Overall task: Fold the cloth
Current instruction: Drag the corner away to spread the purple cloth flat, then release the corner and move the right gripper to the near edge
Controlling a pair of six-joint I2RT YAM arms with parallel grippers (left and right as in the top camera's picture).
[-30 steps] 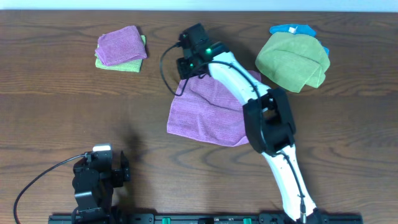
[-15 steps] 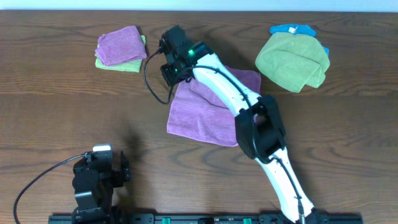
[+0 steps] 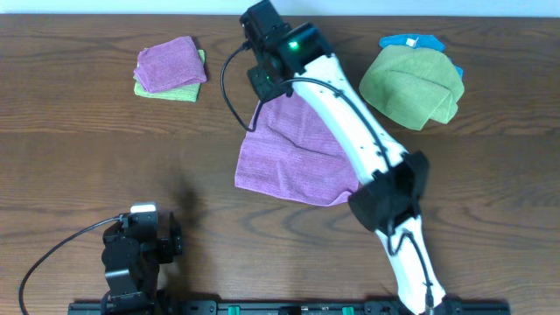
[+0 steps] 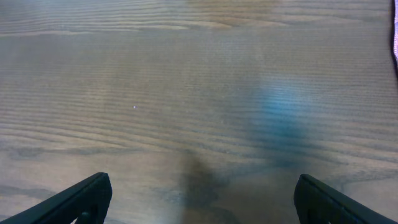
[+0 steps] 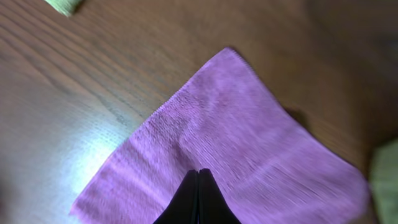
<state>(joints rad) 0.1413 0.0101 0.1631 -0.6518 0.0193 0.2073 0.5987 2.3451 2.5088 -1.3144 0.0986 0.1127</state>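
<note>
The mauve-purple cloth lies spread at the table's middle, its far left corner flat on the table. My right gripper is over that corner. In the right wrist view its fingers are pressed together well above the cloth, not touching it. The white right arm crosses the cloth's right side and hides that edge. My left gripper rests at the near left, apart from the cloth. Its fingers stand wide open over bare wood.
A folded purple cloth on a green one sits at the far left. An olive-green towel lies at the far right, partly over a small blue cloth. A black cable loops beside the right wrist.
My right gripper swung left, then away toward the table's far edge, leaving the cloth lying on the table. The left arm has not moved.
</note>
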